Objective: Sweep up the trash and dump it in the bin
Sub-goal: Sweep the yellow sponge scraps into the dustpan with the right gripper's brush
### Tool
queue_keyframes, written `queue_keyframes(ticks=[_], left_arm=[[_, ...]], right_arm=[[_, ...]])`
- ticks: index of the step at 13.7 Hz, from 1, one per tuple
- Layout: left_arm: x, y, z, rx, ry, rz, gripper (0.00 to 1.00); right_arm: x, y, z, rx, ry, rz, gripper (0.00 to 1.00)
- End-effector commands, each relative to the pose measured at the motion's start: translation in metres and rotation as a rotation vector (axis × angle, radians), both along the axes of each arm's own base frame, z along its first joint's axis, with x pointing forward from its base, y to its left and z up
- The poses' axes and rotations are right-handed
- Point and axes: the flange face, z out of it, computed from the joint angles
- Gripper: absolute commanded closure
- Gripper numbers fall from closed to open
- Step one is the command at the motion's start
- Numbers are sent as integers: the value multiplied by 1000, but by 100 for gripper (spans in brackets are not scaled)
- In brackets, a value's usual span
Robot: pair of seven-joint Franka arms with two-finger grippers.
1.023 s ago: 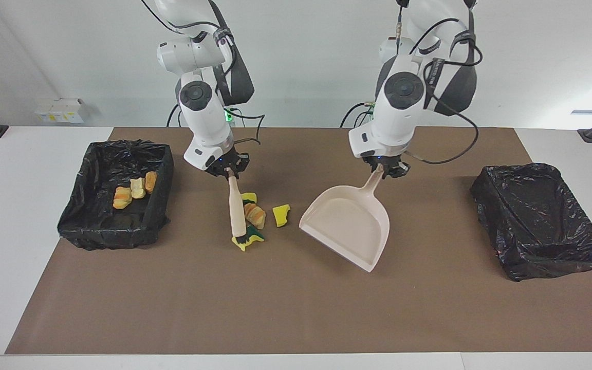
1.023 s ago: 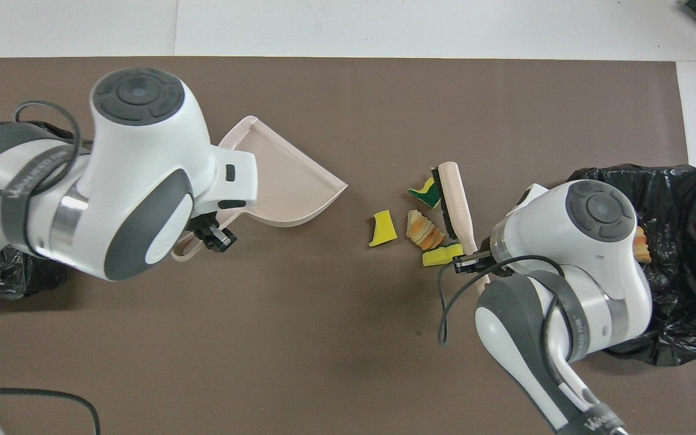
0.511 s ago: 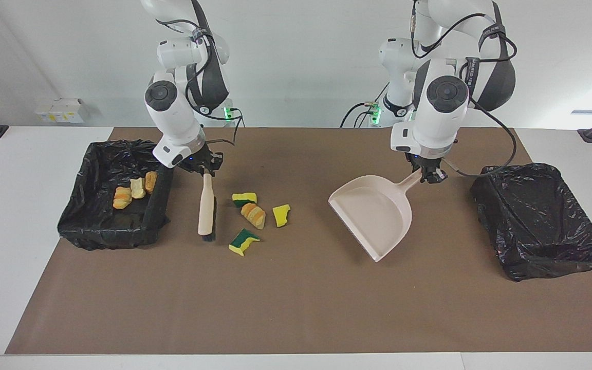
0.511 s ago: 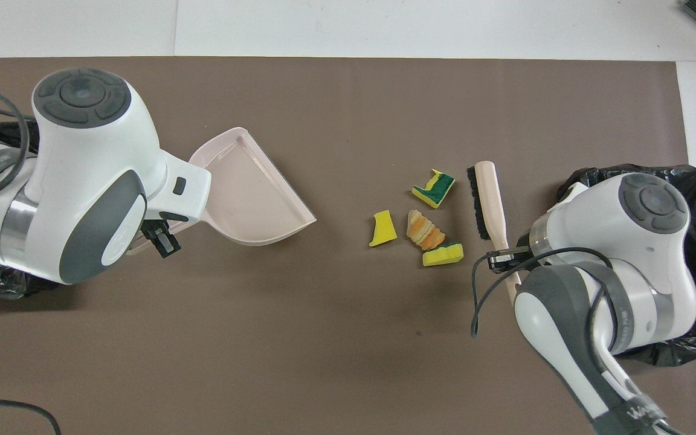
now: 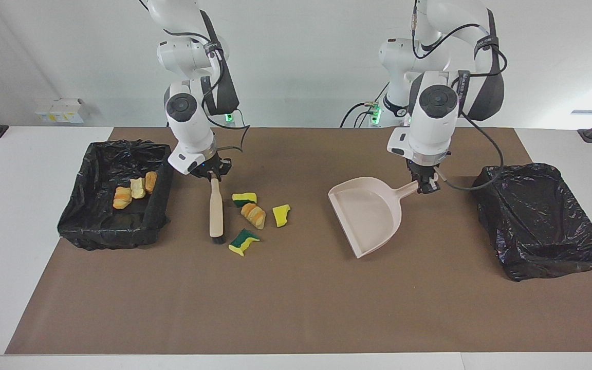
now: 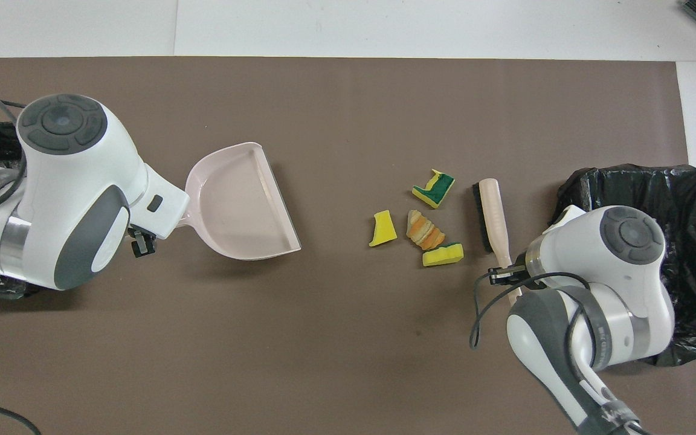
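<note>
Facing view, lower part of frame: bare brown mat [image 5: 296, 308]. Moving up to mid-frame, left of centre — four loose scraps [image 5: 255, 218] clustered on the mat: a green-and-yellow sponge piece lowest, a golden bread-like piece with a yellow chunk beside it, another green-backed sponge piece above. Just left of the cluster, the brush [image 5: 216, 213] points bristles-down toward the lower edge of the frame, close to the lowest scrap; contact not clear. Its handle top is clamped in the right gripper [image 5: 213, 173], fingers closed on it. Far left: a black-lined bin [image 5: 116, 226] holding three more bread-like scraps [image 5: 134, 190]. Right of centre, the dustpan [image 5: 368, 216] sits with its mouth facing the scraps but well apart from them; the left gripper [image 5: 426, 186] holds its handle, fingers pinched on it. Far right — a second black-lined bin [image 5: 542, 221]. Both arm bases stand at the top of frame.
</note>
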Motion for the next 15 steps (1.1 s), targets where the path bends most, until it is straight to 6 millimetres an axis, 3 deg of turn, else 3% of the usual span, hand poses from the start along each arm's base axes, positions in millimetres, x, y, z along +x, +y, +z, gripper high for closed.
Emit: queue_keyframes(ticks=[1, 5, 8, 15], left_arm=[[-14, 6, -6, 2, -20, 4, 100], [-22, 0, -19, -31, -18, 22, 100], [-26, -5, -21, -34, -14, 10, 100], [-47, -49, -35, -79, -13, -30, 100]], right_arm=[[3, 14, -8, -11, -19, -37, 100], [3, 45, -19, -23, -12, -90, 100], [3, 81, -22, -33, -16, -123, 100], [15, 165, -23, 57, 24, -296, 100]])
